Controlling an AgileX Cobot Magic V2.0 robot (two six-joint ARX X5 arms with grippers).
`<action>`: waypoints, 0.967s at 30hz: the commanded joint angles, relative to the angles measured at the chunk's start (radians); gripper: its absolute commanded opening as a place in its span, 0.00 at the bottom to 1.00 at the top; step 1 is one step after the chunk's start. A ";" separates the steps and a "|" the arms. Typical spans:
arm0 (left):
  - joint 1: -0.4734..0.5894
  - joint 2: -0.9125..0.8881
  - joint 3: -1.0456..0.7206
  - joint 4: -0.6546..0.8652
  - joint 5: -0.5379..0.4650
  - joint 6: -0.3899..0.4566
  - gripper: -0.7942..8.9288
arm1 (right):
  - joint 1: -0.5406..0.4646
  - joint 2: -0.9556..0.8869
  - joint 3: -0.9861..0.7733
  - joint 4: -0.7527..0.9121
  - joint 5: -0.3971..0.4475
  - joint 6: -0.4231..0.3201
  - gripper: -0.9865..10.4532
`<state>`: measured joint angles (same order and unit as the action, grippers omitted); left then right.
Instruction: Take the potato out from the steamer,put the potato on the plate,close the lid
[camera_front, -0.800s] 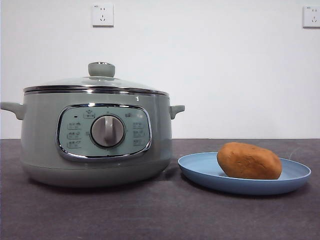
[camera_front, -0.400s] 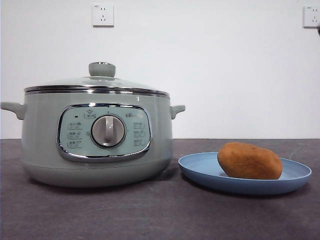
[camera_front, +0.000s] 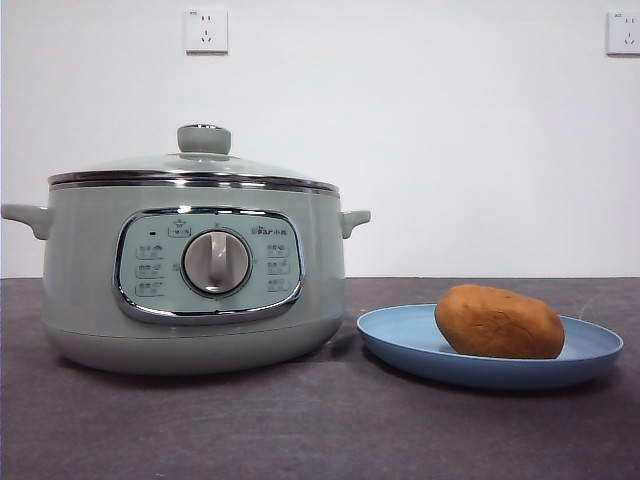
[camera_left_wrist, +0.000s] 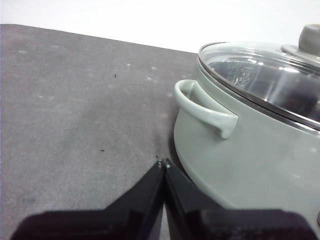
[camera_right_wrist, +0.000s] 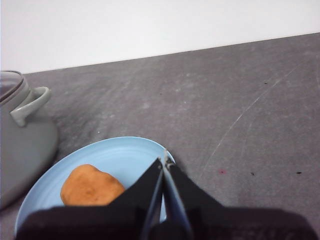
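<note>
In the front view, the orange-brown, rough-skinned potato (camera_front: 498, 321) is seen lying on the light-blue plate (camera_front: 400, 340), just beside the sage-green steamer (camera_front: 190, 270), on which the glass lid (camera_front: 200, 160) is seated. In the left wrist view, the left gripper (camera_left_wrist: 163, 163) is shown pressed together, empty, near the steamer's side handle (camera_left_wrist: 205, 107). In the right wrist view, the right gripper (camera_right_wrist: 163, 161) is shown pressed together, holding nothing, above the plate's rim.

Potato (camera_front: 498, 321) on plate (camera_front: 400, 343), beside steamer (camera_front: 190, 270)
</note>
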<state>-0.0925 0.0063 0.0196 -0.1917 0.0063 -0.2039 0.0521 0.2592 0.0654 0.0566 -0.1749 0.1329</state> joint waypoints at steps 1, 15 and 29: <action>0.003 -0.003 -0.016 0.006 -0.005 -0.006 0.08 | -0.001 -0.042 -0.033 0.018 0.003 0.018 0.09; 0.003 -0.003 -0.016 0.006 -0.005 -0.006 0.08 | -0.001 -0.242 -0.060 -0.230 0.029 0.053 0.09; 0.003 -0.003 -0.016 0.007 -0.005 -0.006 0.08 | 0.000 -0.253 -0.059 -0.232 0.074 0.053 0.09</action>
<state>-0.0925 0.0063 0.0196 -0.1913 0.0059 -0.2039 0.0521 0.0059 0.0185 -0.1680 -0.1043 0.1768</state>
